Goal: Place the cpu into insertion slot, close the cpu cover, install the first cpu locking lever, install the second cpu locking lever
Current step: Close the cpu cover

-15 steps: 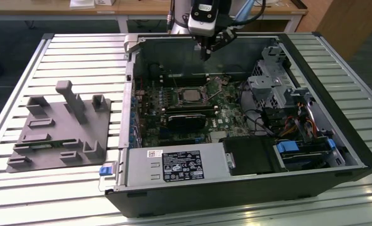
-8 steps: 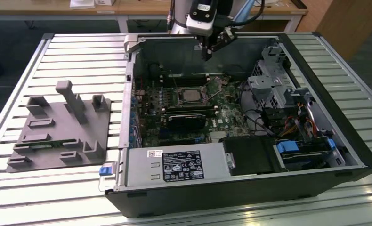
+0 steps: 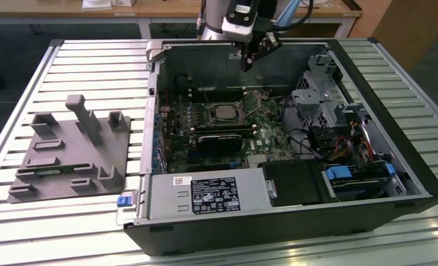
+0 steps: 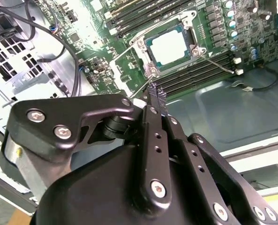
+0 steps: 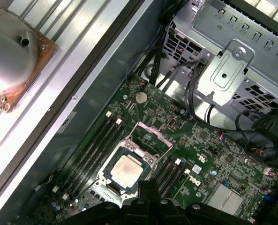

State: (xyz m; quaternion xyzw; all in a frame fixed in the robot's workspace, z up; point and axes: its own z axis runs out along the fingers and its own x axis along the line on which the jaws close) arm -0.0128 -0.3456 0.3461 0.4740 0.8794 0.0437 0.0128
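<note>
Arm [image 3: 217, 19] comes in from the far edge of the exterior view and drops over the back wall of the open computer case [image 3: 278, 230], which lies on a slatted table [image 3: 93, 61]. Gripper [image 3: 245, 67] points down into the case with a slight tilt toward the circuit board [image 5: 199, 140]. It hangs clear above the board and touches nothing. Jaws are clenched together, with the tips meeting in the second wrist view [image 4: 153, 93] and nothing seen between them. Dark finger bodies also show in the first wrist view [image 5: 148, 185].

The cpu [image 5: 125, 169] sits flat in the insertion slot [image 4: 141, 44], pale metal top facing up. It is level with the board, near the case middle in the exterior view [image 3: 223, 112]. It is square, so it has no long axis. Its edges run parallel and square to the long memory slots [image 4: 195, 75] that flank it on two sides.

The cpu cover [image 5: 155, 133] is not shut. The thin frame stands swung up from one side of the slot, just beside the chip, and green board shows through its window. The fingertips are nearer the cover side of the slot than the chip, apart from both.

A grey fixture [image 3: 71, 149] rests on the table at the exterior view's left, well apart from the case.
</note>
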